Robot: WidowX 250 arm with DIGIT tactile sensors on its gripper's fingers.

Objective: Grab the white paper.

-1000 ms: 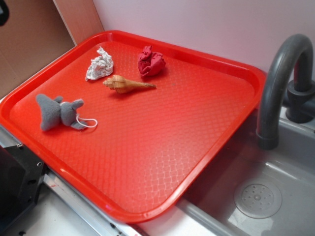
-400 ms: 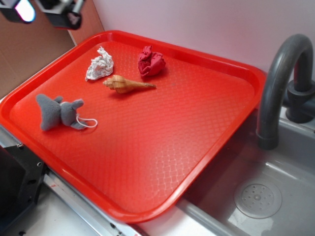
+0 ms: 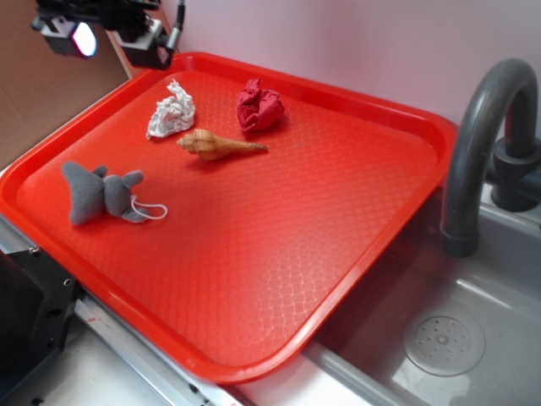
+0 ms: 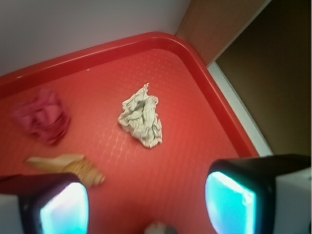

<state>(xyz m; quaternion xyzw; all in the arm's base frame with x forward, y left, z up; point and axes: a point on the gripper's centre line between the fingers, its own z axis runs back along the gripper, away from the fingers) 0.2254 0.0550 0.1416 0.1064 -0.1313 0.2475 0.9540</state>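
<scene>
No readable text, labels or numbers anywhere.

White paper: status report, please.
Gripper open, above the tray's far corner. White paper free on tray. Shell and red wad close by, not touching.

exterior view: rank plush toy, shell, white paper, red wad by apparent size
1. grey plush toy, though nearest the camera
2. shell
3. white paper and red wad: look alike, not ranked

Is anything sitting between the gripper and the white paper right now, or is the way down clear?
Nothing visible blocks it. In the wrist view the white paper lies alone on bare tray, ahead of the open gripper. The shell and the red wad lie off to one side, apart from it.
</scene>
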